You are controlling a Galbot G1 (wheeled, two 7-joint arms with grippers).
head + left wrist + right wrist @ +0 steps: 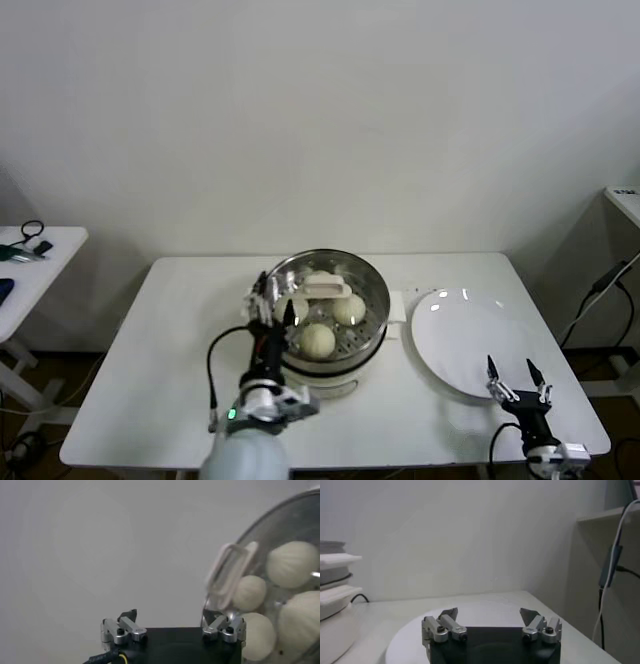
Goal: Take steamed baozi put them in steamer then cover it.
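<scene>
The steamer [372,290], a shiny steel pot on a white base, stands mid-table. The clear glass cover with its cream handle [322,287] lies over it. Steamed baozi [317,340] [348,308] show through the glass. In the left wrist view the cover's handle [227,575] and several baozi [292,562] show. My left gripper [272,305] [170,615] is open and empty at the steamer's left rim, one fingertip [212,617] by the cover's edge. My right gripper [518,380] [489,613] is open and empty over the near edge of the empty white plate [460,335].
The steamer's white side handle juts out toward the plate. A side table [45,245] with cables stands at the far left. A shelf [625,200] with a hanging cable stands at the right. The steamer's white base [335,605] shows in the right wrist view.
</scene>
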